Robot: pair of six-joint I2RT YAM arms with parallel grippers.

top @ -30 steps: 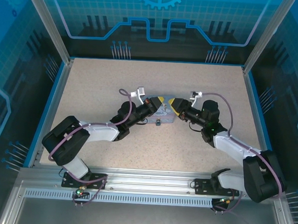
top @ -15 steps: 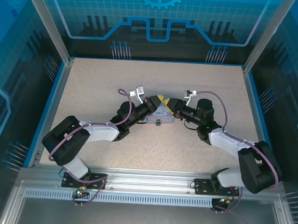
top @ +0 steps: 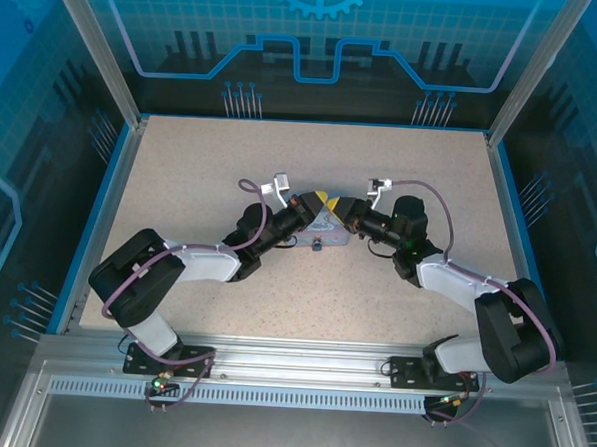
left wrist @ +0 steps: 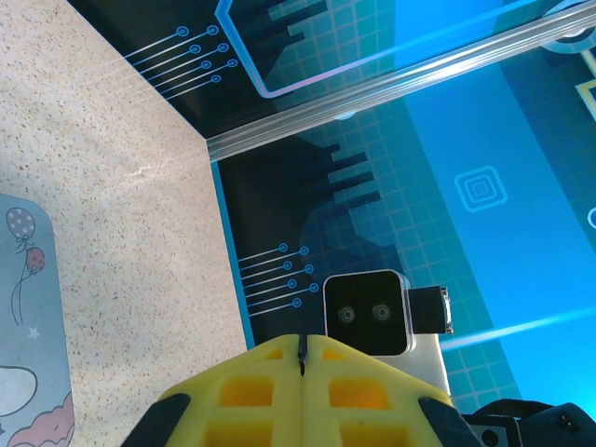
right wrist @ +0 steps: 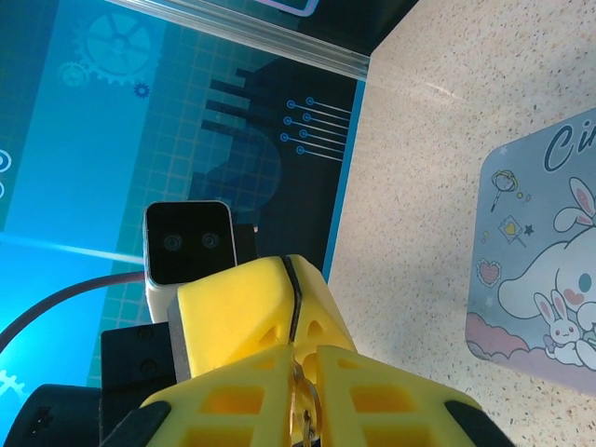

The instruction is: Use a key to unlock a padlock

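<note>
Padlock work at the middle of the bench (top: 232, 160): the left end effector (top: 325, 199) and right end effector (top: 345, 207) meet tip to tip, close by a pale blue cartoon-printed box (top: 318, 231) lying flat. The left's yellow pads are pressed together, with something thin and dark visible in the seam. The right's are closing on a thin metal loop (right wrist: 301, 402); whether it is the key's ring or the padlock's shackle cannot be told. The lock body can be made out at the front edge of the box, below where the tips meet. The step in hand appears to be passing the key from the left gripper to the right. It calls for one arm to hold dead steady while the other closes its grip, and only then to let go. Any sideways nudge could flick such tiny pieces out of so shallow a pinch.
</note>
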